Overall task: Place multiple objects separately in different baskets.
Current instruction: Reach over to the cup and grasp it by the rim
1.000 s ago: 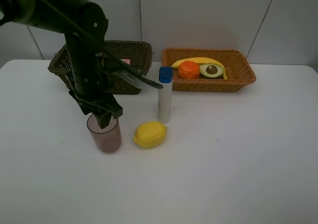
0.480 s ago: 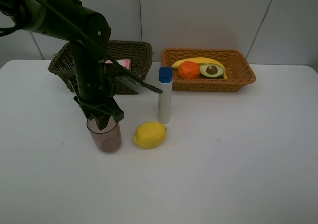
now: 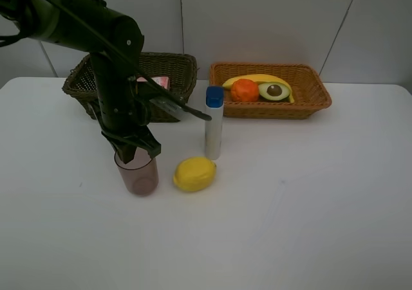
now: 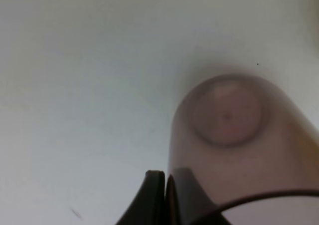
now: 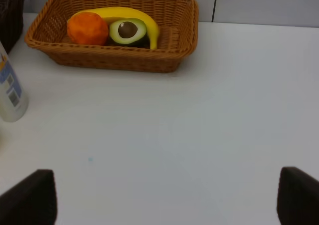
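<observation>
Left wrist: L claw (image 4: 167,191) pinches tumbler (image 4: 234,150) rim, 1 finger inside.

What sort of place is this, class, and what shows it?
Likely a robotics lab test bench: a plain white table against blank wall panels, a black robot arm at a pinkish tumbler, fruit staged in an orange-tan basket.

A: What sort of place was it?
B: A robotics lab or test room, by the look. Bare white table (image 3: 309,226), plain pale wall panels (image 3: 264,20) behind it.
A: Other signs?
B: Black robot arm (image 3: 111,90) reached over the table. A dark wicker basket (image 3: 182,71) and an orange-tan basket (image 3: 277,110) stood on it like props.
</observation>
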`<state>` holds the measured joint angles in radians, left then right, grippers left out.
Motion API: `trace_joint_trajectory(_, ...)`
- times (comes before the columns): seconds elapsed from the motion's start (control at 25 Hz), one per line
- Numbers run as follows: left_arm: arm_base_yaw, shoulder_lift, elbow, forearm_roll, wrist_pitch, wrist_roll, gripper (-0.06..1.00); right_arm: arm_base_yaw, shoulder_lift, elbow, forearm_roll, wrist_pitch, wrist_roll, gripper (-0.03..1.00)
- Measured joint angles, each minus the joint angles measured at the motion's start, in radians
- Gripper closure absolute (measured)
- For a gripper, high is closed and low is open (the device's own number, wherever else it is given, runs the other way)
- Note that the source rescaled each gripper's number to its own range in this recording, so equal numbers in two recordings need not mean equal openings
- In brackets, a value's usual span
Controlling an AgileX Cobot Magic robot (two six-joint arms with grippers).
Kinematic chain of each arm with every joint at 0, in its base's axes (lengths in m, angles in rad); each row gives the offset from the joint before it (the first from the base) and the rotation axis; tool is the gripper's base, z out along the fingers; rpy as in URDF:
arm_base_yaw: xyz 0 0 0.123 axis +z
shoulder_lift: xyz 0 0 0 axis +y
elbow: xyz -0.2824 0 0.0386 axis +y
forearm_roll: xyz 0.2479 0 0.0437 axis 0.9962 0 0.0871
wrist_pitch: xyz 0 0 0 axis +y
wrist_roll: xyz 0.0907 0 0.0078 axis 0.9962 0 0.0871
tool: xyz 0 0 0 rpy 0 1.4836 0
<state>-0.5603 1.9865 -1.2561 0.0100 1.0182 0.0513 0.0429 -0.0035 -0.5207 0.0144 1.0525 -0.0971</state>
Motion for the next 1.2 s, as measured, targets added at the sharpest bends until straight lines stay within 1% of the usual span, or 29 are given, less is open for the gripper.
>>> trace_joint_trajectory(0.8, 0.000, -0.001, 0.000, 0.000, 0.004, -0.007, 0.88, 0.000, 0.000, 0.000, 0.000, 0.000, 0.000, 0.07)
trace_joint_trajectory(1.2, 0.007, -0.002, -0.001, 0.003, 0.047, -0.010, 0.88, 0.000, 0.000, 0.000, 0.000, 0.000, 0.000, 0.07)
